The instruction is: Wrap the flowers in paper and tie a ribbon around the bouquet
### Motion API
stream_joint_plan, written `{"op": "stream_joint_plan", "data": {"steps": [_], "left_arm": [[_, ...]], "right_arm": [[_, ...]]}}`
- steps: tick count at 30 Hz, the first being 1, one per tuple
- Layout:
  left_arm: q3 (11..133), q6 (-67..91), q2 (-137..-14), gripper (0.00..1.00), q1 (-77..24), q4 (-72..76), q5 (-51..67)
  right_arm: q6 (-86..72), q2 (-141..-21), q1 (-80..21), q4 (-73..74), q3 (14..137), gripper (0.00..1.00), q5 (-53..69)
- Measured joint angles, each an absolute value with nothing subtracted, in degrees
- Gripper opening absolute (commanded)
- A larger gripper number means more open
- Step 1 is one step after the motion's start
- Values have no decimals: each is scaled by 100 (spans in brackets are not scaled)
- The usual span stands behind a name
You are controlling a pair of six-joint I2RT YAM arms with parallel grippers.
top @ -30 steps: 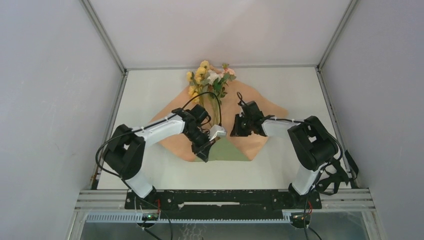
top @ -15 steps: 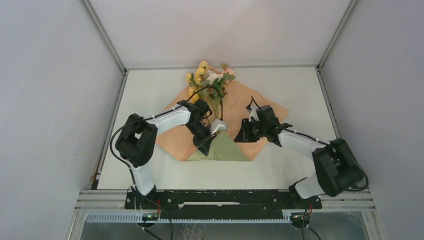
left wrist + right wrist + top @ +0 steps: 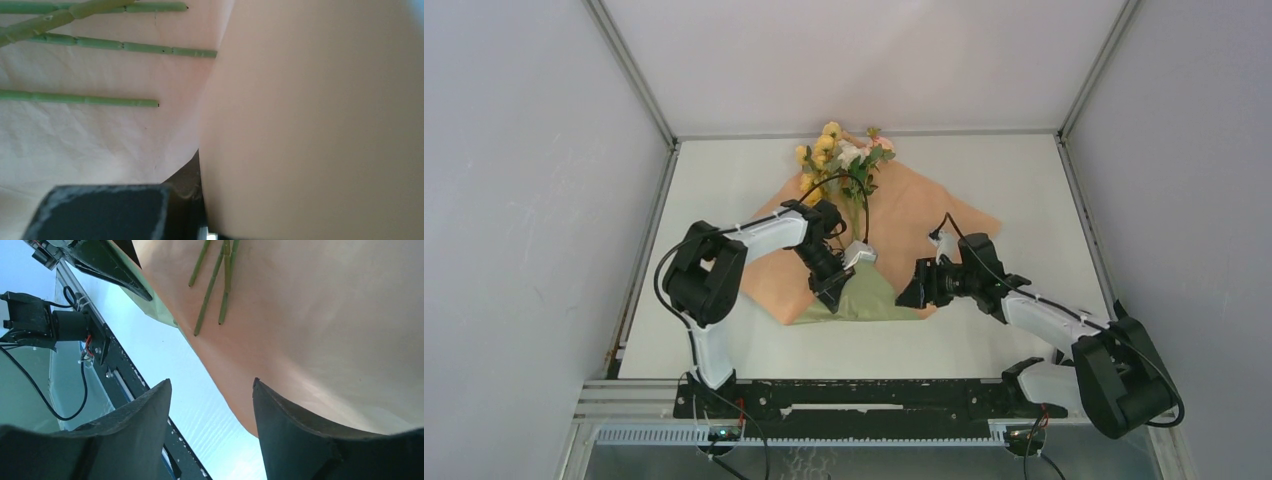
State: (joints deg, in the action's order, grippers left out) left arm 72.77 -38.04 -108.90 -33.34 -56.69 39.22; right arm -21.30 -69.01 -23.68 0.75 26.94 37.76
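The flowers (image 3: 844, 155) lie at the table's far middle, their green stems (image 3: 80, 100) running down the paper (image 3: 924, 210), which lies peach side up. A near corner is folded over as an olive-green flap (image 3: 874, 298). My left gripper (image 3: 832, 290) is shut on the paper at that flap's left edge; the raised flap (image 3: 310, 125) hides one of its fingers (image 3: 100, 210). My right gripper (image 3: 211, 382) stands open at the paper's near right edge (image 3: 325, 325), with nothing between its jaws. The ribbon is out of view.
A black and aluminium rail (image 3: 874, 395) carries both arm bases along the near edge. Grey walls close in the white table (image 3: 714, 200) on three sides. The left arm's black cable (image 3: 839, 185) loops over the stems.
My right gripper has drawn back toward the near right and opened wide. My left arm's elbow has swung rightward while its gripper stays at the flap, which now shows a little more green.
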Motion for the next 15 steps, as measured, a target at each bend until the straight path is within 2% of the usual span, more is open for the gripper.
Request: {"op": "stream_joint_plan", "data": {"steps": [2, 5, 10, 11, 12, 15], "left_arm": [[7277, -3824, -10901, 9, -3334, -5690, 3924], [7277, -3865, -10901, 14, -3334, -5719, 3924], [7271, -3905, -10901, 30, -3317, -5732, 3879], [7240, -3896, -10895, 34, -3315, -5693, 3822], [7172, -3889, -10871, 37, -3312, -5621, 3745], [6735, -3809, -10663, 41, -3306, -5319, 3385]], "right_arm": [[-2134, -6993, -2438, -75, 2661, 70, 3769], [-2134, -7271, -2611, -314, 2661, 57, 3763], [-2213, -7802, -2729, -596, 2661, 11, 3913], [-2259, -7891, -2727, -626, 2657, 4, 3953], [-2270, -7957, -2727, -650, 2655, 1, 3975], [-2349, -8084, -2724, -676, 2650, 0, 4001]]}}
